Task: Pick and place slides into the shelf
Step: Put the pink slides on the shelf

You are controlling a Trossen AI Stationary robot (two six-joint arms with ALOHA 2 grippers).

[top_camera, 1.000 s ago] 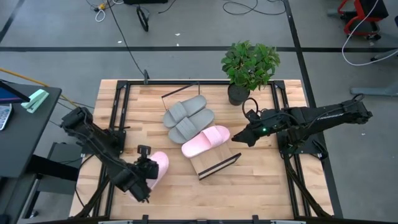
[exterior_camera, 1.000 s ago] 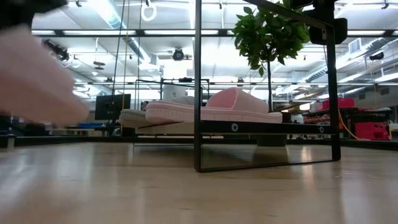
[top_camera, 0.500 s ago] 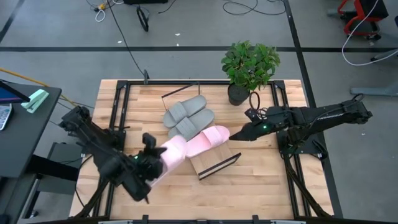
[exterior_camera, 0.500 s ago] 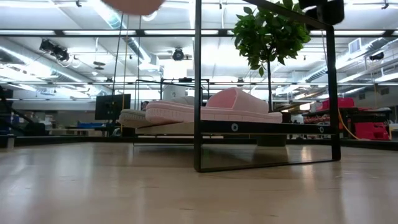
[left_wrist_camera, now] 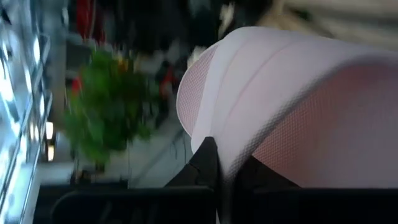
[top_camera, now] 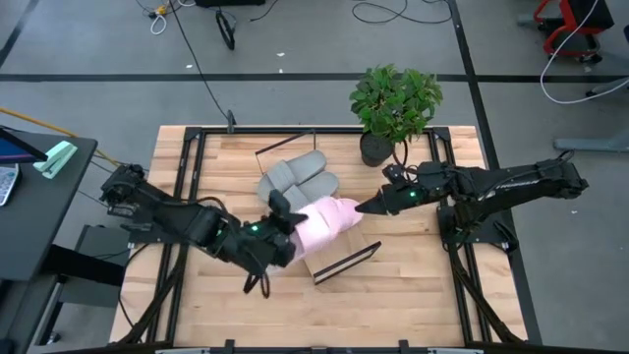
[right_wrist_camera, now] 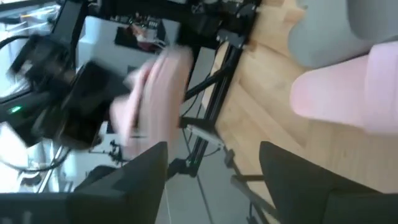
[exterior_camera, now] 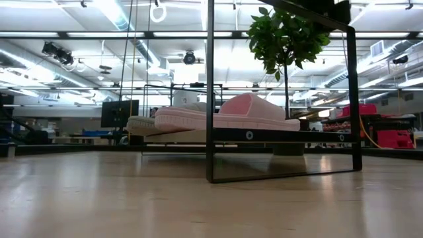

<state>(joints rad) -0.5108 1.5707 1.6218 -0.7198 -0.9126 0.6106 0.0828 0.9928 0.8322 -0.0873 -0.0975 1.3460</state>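
Note:
My left gripper [top_camera: 282, 229] is shut on a pale pink slide [top_camera: 313, 224], held above the near part of the shelf; that slide [left_wrist_camera: 292, 93] fills the left wrist view. A second pink slide [top_camera: 339, 211] and two grey slides [top_camera: 295, 179] lie sole-down on the shelf board [top_camera: 319, 261], a light-wood plank with black end frames [exterior_camera: 210, 92]. In the low view the pink slide [exterior_camera: 231, 112] sits on the shelf with a grey slide [exterior_camera: 142, 122] behind it. My right gripper [top_camera: 364, 206] is open, well above the shelf, just right of the resting pink slide [right_wrist_camera: 348, 87]. My left gripper holds the pink slide with a dark finger [left_wrist_camera: 208, 165] against its pale curved surface [left_wrist_camera: 236, 149]; which part that is I cannot tell. It comes from the table's left. The slide is lifted clear of the table, over the shelf.
A potted plant [top_camera: 395, 106] stands at the far edge, right of the shelf. Black frame rails [top_camera: 187, 177] run along both sides of the slatted tabletop. Bare wood [top_camera: 393, 285] lies near and right of the shelf.
My left gripper has lifted the pink slide off the table's near-left part and carried it up and right, toward the shelf. My right gripper has moved left, closer to the pink slide resting on the shelf.

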